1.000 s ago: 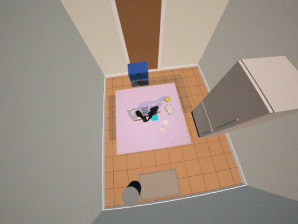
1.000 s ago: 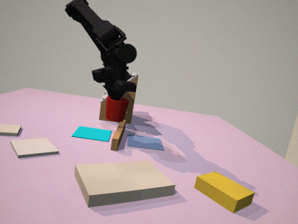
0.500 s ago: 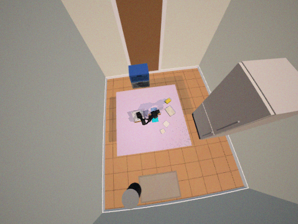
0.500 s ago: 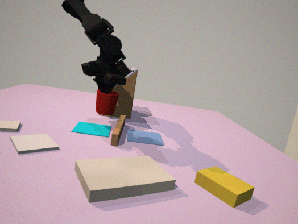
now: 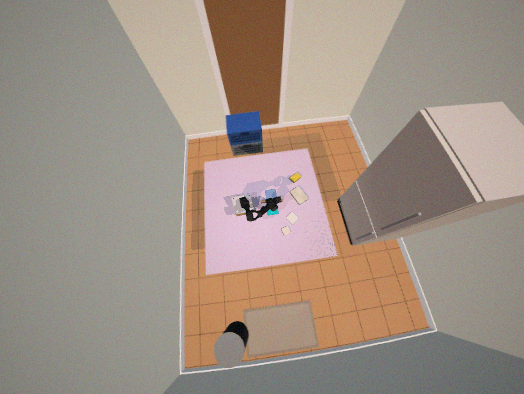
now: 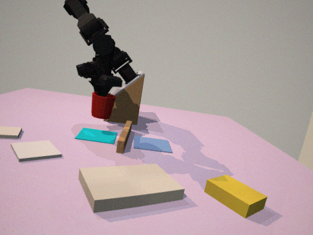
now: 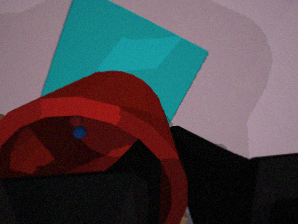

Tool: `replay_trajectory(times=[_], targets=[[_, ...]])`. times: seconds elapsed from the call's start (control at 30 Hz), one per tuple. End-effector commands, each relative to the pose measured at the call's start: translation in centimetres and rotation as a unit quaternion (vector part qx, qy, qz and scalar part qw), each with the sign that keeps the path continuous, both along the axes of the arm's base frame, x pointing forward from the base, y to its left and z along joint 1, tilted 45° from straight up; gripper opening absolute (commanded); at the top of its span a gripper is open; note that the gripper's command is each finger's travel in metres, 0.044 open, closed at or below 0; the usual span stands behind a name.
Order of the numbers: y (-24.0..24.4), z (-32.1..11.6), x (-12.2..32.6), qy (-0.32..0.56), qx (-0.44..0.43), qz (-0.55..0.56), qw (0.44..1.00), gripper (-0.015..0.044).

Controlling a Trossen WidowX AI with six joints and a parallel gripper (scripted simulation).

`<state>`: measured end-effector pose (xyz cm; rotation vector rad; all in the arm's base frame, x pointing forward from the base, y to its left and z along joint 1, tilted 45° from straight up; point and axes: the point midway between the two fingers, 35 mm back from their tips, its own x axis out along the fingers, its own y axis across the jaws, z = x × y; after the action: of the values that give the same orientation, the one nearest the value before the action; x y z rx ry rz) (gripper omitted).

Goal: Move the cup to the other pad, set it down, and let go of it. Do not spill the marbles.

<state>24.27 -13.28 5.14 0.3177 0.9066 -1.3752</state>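
Observation:
The red cup (image 6: 102, 106) (image 7: 120, 90) hangs in the air, nearly upright with a slight tilt, above the table behind the cyan pad. My gripper (image 6: 103, 93) (image 7: 163, 135) is shut on its wall, with one finger inside the cup. A blue marble (image 7: 79, 132) shows inside the cup in the wrist view; the rest of the inside is partly hidden by the finger. The cyan pad (image 6: 96, 136) (image 7: 145, 52) (image 5: 272, 212) lies flat and bare. The blue pad (image 6: 153, 145) (image 5: 270, 192) lies bare on the other side of the wooden bar.
The low wooden bar (image 6: 124, 137) stands between the pads. A wooden block with a slanted top (image 6: 126, 104) stands behind the cup. A large beige slab (image 6: 131, 183) (image 5: 299, 195), a yellow block (image 6: 236, 195) (image 5: 295, 177) and thinner beige slabs (image 6: 36, 150) (image 5: 292, 218) lie around on the table.

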Motion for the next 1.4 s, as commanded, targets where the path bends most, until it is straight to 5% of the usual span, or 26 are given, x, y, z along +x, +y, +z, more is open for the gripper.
replay_trajectory(times=[0.0,1.37], targets=[[-0.3,0.3,0.0,-0.003,-0.003,0.002,1.000,0.0000],[-4.0,-3.4,-0.3,-0.003,-0.003,0.002,1.000,0.0000]])
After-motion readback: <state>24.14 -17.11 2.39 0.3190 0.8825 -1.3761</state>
